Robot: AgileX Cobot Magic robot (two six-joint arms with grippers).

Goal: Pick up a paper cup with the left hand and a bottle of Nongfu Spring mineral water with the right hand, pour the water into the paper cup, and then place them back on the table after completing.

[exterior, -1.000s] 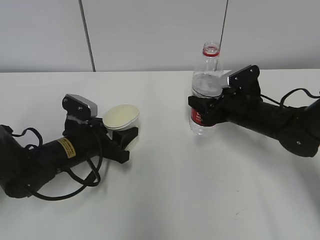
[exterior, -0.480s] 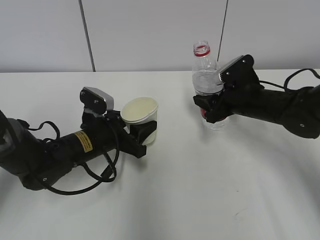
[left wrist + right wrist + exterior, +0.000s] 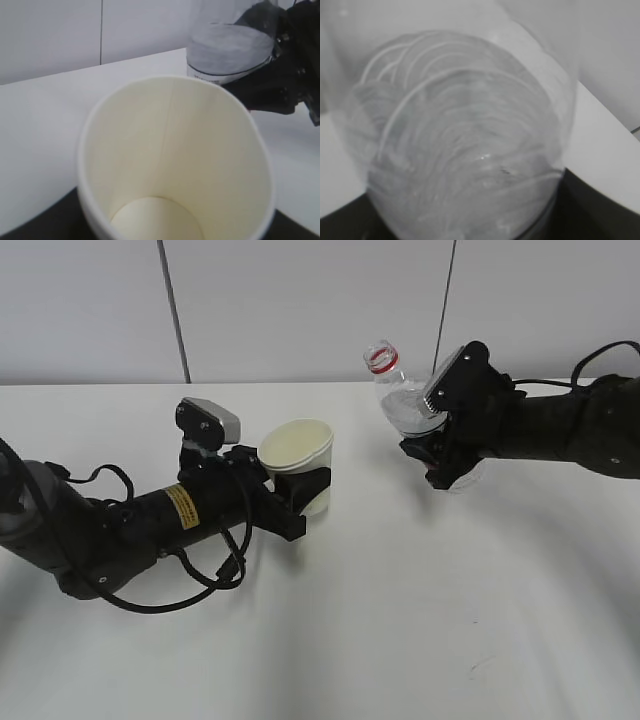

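Items counted: one paper cup (image 3: 298, 452), one bottle (image 3: 405, 398), two arms. The left hand (image 3: 300, 495) has its jaws closed around the cup's lower wall and holds it clear of the table (image 3: 400, 620), mouth tilted slightly away from the bottle. The left wrist view shows the cup's interior dry. The right hand (image 3: 440, 455) grips the bottle at its labelled midsection, lifted and leaning neck-first toward the cup; no cap is on the red-ringed neck. The water (image 3: 465, 165) sits slanted inside. Cup and bottle are apart.
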